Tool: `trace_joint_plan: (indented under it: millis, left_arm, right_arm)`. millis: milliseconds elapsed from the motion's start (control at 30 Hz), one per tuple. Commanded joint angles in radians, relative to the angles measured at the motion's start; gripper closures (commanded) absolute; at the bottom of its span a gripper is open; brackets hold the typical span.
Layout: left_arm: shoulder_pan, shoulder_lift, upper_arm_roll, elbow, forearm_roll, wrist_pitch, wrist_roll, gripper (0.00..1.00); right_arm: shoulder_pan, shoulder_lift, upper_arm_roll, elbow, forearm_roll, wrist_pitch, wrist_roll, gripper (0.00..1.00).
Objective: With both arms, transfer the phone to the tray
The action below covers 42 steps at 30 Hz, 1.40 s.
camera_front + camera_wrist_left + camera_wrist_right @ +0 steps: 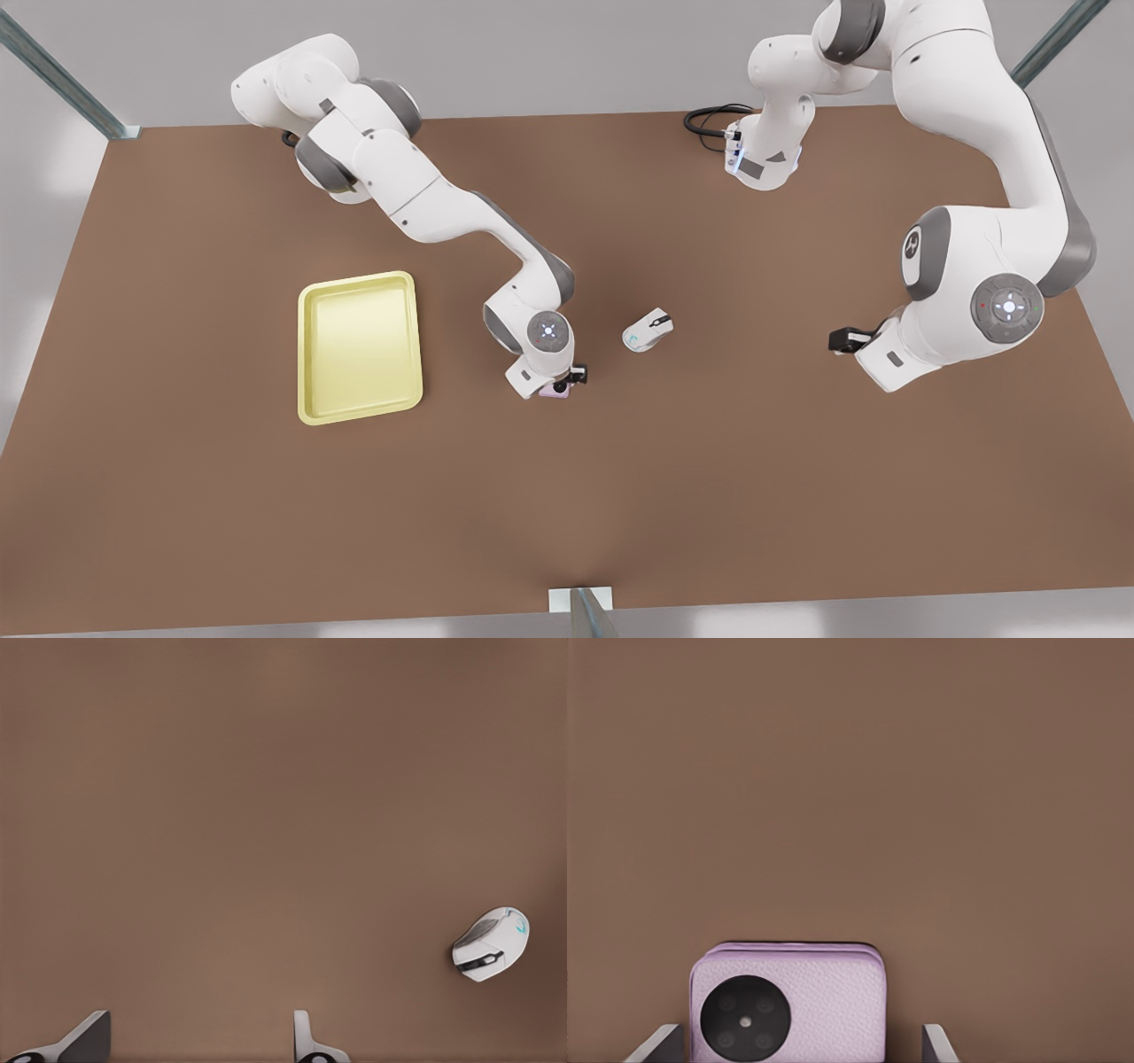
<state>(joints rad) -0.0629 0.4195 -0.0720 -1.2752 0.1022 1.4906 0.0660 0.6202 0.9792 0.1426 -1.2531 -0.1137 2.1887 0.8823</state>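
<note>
Pale lilac, small, flat and hard, the leathery-looking phone (788,1005) lies on the brown surface (709,461) beside the yellow tray (310,354), between the right hand's (802,1047) wide fingers, best pinched by its side edges, while the left hand (199,1041) waits wide open.

tray (359,347) rim unobstructed | mouse (648,330) beside phone (558,391), on the side away from tray

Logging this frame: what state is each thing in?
Phone: between the right gripper's open fingers.
Tray: flat on the table, nothing in it.
Mouse: on the table, untouched.
Left gripper: open, above bare table.
</note>
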Motion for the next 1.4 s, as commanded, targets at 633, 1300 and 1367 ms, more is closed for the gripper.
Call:
trace_joint_plan:
  millis: [633, 1300, 1367]
  left_arm:
    - [0.000, 0.002, 0.000, 0.002, 0.001, 0.008, 0.000, 0.00]
    - [0.000, 0.010, -0.006, 0.022, 0.001, 0.017, 0.006, 0.00]
    - [-0.002, 0.010, -0.008, 0.048, 0.002, 0.016, 0.003, 0.00]
  right_arm:
    - [-0.011, -0.028, 0.000, -0.029, 0.003, 0.020, -0.128, 0.20]
    - [-0.553, -0.663, -0.047, -1.016, -0.007, 0.318, -0.841, 0.18]
    - [-0.553, -0.657, -0.063, -1.011, -0.006, 0.313, -0.859, 0.00]
